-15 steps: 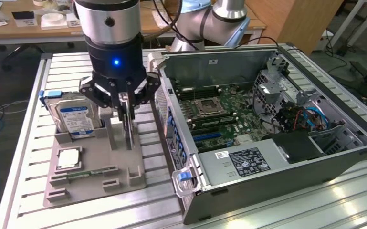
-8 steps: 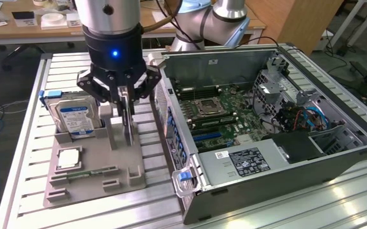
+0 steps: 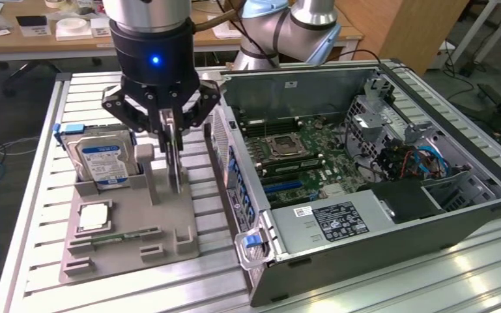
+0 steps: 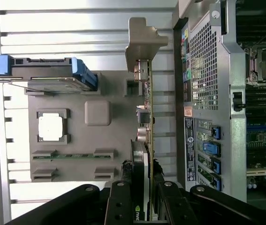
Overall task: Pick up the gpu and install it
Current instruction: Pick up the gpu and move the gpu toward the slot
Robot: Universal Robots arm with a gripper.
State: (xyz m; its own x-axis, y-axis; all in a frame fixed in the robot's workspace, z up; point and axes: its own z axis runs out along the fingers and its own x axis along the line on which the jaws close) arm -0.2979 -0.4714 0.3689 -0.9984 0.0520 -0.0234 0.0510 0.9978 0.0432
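The tool (image 3: 171,130), partly closed and clamped on the upper edge of the gpu (image 3: 176,166) hanging upright above the grey parts holder (image 3: 128,244), seems best kept square for a straight lift, clear of the computer case (image 3: 363,251) at 3 o'clock.

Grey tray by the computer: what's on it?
Upright hard drive, processor chip, memory stick, and, held above it, the gpu on edge in the end effector. What lies beneath the gpu is covered.

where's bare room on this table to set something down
Bare table slats run along the near edge, past the grey tray and the computer case. Crowded: between hard drive and case, where the gripper clamps the gpu.
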